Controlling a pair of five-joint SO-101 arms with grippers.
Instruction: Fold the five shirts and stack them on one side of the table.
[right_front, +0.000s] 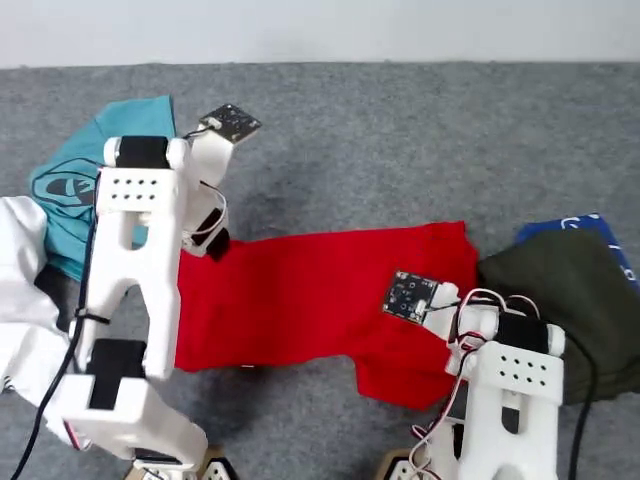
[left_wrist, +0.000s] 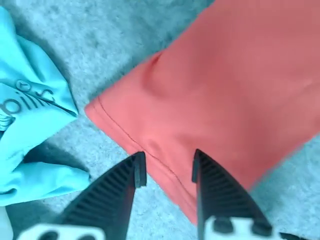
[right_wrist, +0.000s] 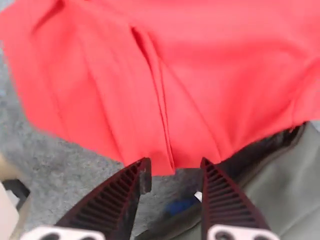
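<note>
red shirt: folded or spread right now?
Spread, not a compact fold: the red shirt lies long across the table, a sleeve sticking out at one end. Doubled lengthwise or not: cannot tell.

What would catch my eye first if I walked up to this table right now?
The bright red shirt stands out at once, spread across the middle of the grey table. The left gripper hangs open over a hem corner at one end of it, and the right gripper hangs open over the other end. A crumpled teal shirt lies on the left arm's side, and a dark olive shirt on the right arm's side.
</note>
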